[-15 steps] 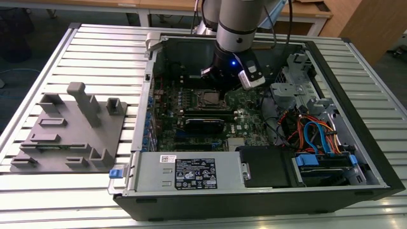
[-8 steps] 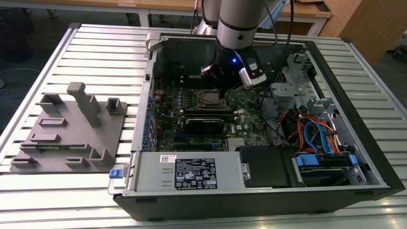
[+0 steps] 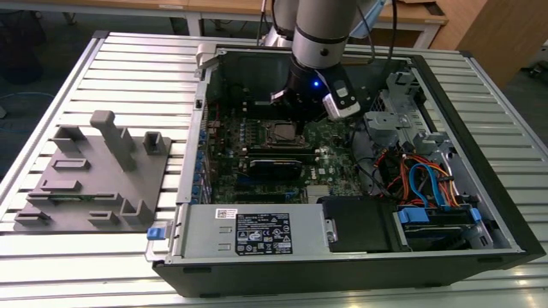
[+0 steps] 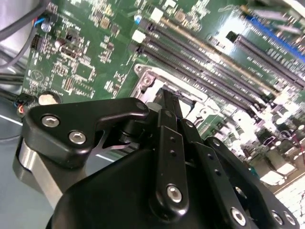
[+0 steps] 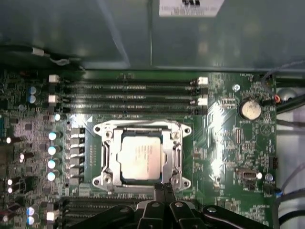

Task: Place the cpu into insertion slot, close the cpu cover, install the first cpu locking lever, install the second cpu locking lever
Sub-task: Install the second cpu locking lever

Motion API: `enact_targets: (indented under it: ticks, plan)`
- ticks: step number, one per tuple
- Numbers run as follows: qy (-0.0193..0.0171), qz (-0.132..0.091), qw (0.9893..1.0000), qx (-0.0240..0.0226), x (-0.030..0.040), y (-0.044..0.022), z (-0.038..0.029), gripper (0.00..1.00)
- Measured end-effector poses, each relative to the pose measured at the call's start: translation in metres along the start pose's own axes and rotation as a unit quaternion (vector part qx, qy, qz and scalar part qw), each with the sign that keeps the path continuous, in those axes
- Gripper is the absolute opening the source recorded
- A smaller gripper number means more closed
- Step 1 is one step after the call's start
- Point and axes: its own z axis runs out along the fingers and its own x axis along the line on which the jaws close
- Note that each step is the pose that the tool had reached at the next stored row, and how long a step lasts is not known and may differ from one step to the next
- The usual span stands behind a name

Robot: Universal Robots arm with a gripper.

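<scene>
Exterior view, from its left to its right: a grey moulded fixture block (image 3: 94,176) with upright pegs rests on the slatted metal table (image 3: 137,64), well apart from the arm. Beside it lies an open computer case (image 3: 479,212) on its side, a silver power supply (image 3: 248,231) along its near edge and orange and blue cables (image 3: 424,179) toward the exterior view's right. The robot arm (image 3: 321,32) reaches down into the case, its gripper (image 3: 296,106) poised above the green motherboard (image 3: 330,154), just over the insertion slot (image 3: 278,131).

First wrist view: the cpu (image 5: 139,156), its dull silver top facing up, lies seated in the insertion slot (image 5: 102,131). The cpu cover (image 5: 172,155) lies flat over it, its square window framing the chip. Four long black memory slots (image 5: 128,98) run parallel just beside the socket, a row of cylindrical capacitors (image 5: 51,156) stands on one side, and a round coin cell battery (image 5: 250,109) sits well apart on the other. The gripper (image 5: 164,187) hangs at the socket's edge, jaws drawn together into a narrow point, gripping nothing visible.

Second wrist view: the black gripper (image 4: 167,98) is seen along its linkage, jaws together, tip at the silver corner of the socket frame (image 4: 143,76).
</scene>
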Motion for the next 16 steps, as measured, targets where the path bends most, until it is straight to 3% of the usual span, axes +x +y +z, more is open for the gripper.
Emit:
enact_targets:
  ticks: [2,6,7,16]
  plan:
    - [0.0001,0.0,1.0,-0.0042,0.0002,-0.0042,0.0004,0.1]
    - [0.0001,0.0,0.9997,-0.0239,0.0002,-0.011,0.0012,0.1]
    - [0.0002,0.0,0.9996,-0.027,0.0002,-0.0124,0.0014,0.1]
    - [0.0004,0.0,0.9996,-0.0289,0.0028,-0.0234,0.0015,0.1]
